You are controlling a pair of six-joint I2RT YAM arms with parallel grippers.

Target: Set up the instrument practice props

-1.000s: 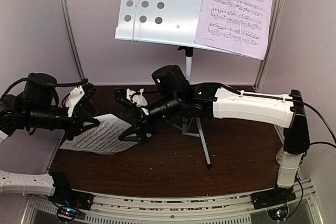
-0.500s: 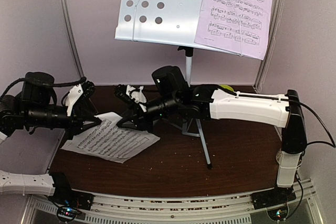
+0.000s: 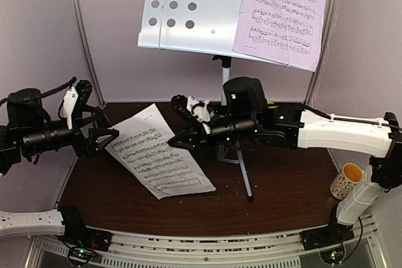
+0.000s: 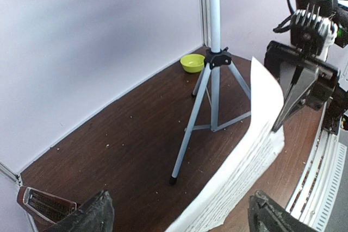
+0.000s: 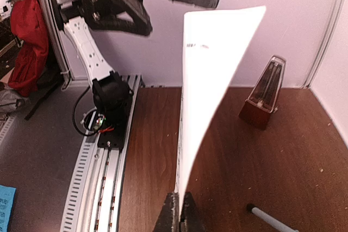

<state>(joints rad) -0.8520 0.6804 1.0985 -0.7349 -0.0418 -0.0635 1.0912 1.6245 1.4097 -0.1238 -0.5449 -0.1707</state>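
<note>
White paper is pinched at one edge by the right jaws, which are closed flat on it with no gap to be seen in the right wrist view. This white sheet [image 3: 160, 158] is held tilted over the left half of the surface [image 3: 276, 186], printed side up, between the two arms. How much of it rests on the wood cannot be told.

The left jaws are spread wide and nothing is gripped by them. The sheet's corner is seen just beside them from above. In the left wrist view its curled edge is seen between the two fingers [image 4: 92, 218], unclamped.

Two sheets are counted: the white one and a lavender sheet [image 3: 282, 10], which is set on the right half of the stand [image 3: 188, 10]. One stand is counted, with its tripod [image 4: 212, 96] planted at the middle back of the surface. One metronome [image 5: 265, 99] is seen upright near the wall, apart from the white sheet. One green bowl [image 4: 192, 62] is seen behind the tripod. One cup [image 3: 345, 180] is seen at the right edge, by the right arm's base.
</note>
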